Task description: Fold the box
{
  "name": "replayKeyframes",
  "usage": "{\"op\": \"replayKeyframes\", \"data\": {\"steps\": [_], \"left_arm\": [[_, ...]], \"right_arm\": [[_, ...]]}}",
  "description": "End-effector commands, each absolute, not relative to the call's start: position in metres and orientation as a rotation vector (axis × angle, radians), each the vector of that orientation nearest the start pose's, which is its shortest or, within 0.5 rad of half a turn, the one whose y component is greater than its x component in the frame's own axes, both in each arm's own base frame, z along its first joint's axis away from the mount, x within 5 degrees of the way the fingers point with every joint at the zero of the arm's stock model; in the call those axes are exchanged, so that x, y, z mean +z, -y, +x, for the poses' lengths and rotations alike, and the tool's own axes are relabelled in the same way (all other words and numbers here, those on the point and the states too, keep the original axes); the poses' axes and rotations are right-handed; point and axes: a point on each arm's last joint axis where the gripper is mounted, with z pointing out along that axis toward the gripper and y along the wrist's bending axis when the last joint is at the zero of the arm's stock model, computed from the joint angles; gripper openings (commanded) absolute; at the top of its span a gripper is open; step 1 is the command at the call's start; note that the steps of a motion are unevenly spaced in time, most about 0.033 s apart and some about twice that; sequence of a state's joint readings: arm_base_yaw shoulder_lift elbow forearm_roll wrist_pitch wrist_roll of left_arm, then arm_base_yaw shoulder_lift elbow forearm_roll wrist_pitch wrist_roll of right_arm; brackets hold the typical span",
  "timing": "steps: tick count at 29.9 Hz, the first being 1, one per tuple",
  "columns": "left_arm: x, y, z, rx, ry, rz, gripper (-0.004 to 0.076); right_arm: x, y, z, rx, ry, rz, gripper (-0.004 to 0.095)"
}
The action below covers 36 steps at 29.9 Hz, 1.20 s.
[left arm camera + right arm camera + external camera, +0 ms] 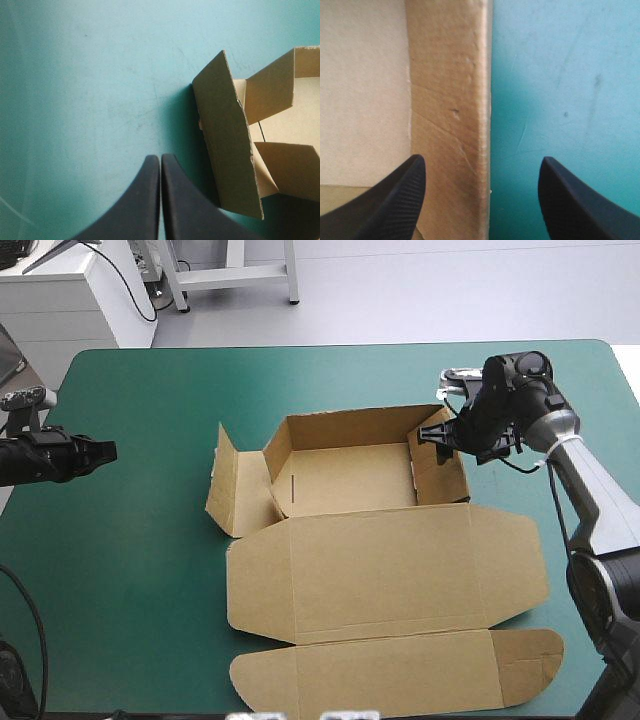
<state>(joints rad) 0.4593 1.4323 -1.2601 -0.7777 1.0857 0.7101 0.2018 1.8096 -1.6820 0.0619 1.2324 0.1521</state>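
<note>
A brown box [385, 570] lies partly built in the middle of the teal-green cover [130, 570]. Its nearest part is a rounded tuck flap [400, 675], lying flat close to the table's near edge. Just beyond that flap, and joined to it, the wide lid [385, 565] also lies flat and open. Beyond the lid sits the tray [350, 478], with its far wall and right wall [440, 468] raised. At the tray's left end a tall end panel [228, 485] stands up but leans outward, away from the tray, not tucked in. The left wrist view shows this panel [225, 140] at a slant, with the tray's pale inside behind it. The left gripper [108, 451] hangs over bare cover well to the left of the box, touching nothing. Its black fingers are pressed together into one point [160, 156] and hold nothing. The right gripper [432, 433] is at the tray's right wall, near the far corner. Its fingers are spread wide [482, 159] and straddle that wall [447, 100]. One finger [395, 200] is on the tray's inner side and the other finger [580, 200] is outside, above the cover. Whether either finger touches the board cannot be told.
</note>
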Motion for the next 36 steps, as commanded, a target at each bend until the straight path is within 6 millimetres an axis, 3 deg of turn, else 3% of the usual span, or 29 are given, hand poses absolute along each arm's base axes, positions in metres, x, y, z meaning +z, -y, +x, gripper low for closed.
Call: {"op": "replayKeyframes", "data": {"steps": [1, 9, 11, 17, 23, 26, 30, 36], "left_arm": [[0.367, -0.073, 0.279, -0.528, -2.281, 0.021, -0.0008], [0.367, -0.073, 0.28, -0.528, -2.278, 0.019, -0.0008], [0.367, -0.073, 0.28, -0.526, -2.277, 0.017, -0.0008], [0.367, -0.073, 0.28, -0.522, -2.274, 0.015, -0.0008], [0.367, -0.074, 0.28, -0.515, -2.275, 0.015, -0.0008], [0.367, -0.074, 0.28, -0.513, -2.277, 0.015, -0.0008], [0.368, -0.076, 0.282, -0.478, -2.255, 0.02, -0.0008], [0.364, -0.082, 0.29, -0.457, -2.236, -0.049, -0.0008]], "right_arm": [[0.325, -0.079, 0.369, 0.177, -2.77, -0.054, 0.0606], [0.303, -0.081, 0.378, 0.167, -2.834, -0.067, 0.0583], [0.295, -0.081, 0.38, 0.161, -2.866, -0.067, 0.0494], [0.285, -0.082, 0.384, 0.153, -2.897, -0.079, 0.0013], [0.29, -0.082, 0.382, 0.143, -2.922, -0.134, -0.0021], [0.311, -0.082, 0.381, 0.161, -2.854, -0.167, -0.0021], [0.363, -0.081, 0.374, 0.23, -2.689, -0.211, -0.0021], [0.436, -0.071, 0.329, 0.245, -2.466, -0.273, -0.0021]]}}
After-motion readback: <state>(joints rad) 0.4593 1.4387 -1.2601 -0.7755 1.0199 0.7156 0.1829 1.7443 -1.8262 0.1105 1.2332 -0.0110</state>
